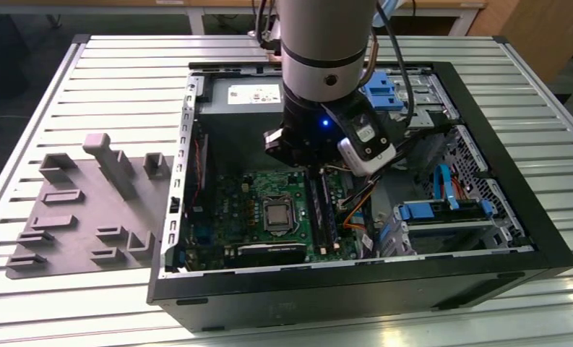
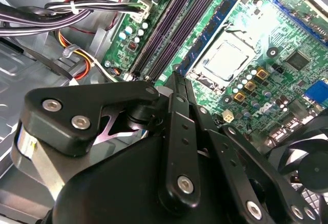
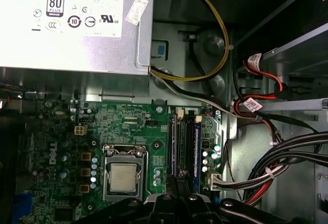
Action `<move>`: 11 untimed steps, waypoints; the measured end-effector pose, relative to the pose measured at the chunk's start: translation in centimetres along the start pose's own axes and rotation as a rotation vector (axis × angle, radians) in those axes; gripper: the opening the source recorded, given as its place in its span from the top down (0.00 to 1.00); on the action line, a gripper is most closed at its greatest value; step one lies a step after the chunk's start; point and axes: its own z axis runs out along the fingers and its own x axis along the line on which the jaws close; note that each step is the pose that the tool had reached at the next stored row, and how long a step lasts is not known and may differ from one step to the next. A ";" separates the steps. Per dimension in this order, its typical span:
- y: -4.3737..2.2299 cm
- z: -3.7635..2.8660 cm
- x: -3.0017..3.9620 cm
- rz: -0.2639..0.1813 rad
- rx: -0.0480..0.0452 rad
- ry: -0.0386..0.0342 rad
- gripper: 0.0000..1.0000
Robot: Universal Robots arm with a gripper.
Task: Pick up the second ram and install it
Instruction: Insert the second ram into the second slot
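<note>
We see a slatted metal table (image 1: 122,65), pale grey w/ ribs running across the exterior view. Directly on it sits an open black PC case (image 1: 517,238), lying on its side toward the exterior view's right and centre. Just beside it, on the exterior view's left, lies a flat grey fixture plate (image 1: 74,238) w/ raised blocks and posts, its edge close to the case wall.

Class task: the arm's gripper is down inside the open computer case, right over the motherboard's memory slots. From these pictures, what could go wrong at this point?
1. The gripper sits at the end of the memory slots; slight misalignment could stress a slot or the motherboard.
2. Cable bundles run close beside the slots and might snag the arm.
3. The CPU socket lies right beside the slots, exposed to stray contact.
</note>
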 end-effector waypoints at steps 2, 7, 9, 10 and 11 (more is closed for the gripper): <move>-0.03 0.05 0.00 0.001 0.0001 0.0000 0.88; -0.08 0.20 -0.01 0.002 0.0003 -0.0001 0.88; -0.10 0.28 -0.01 0.003 0.0002 -0.0002 0.88; -0.11 0.34 0.00 0.003 0.0003 -0.0002 0.88; -0.12 0.40 0.00 0.004 0.0003 -0.0003 0.88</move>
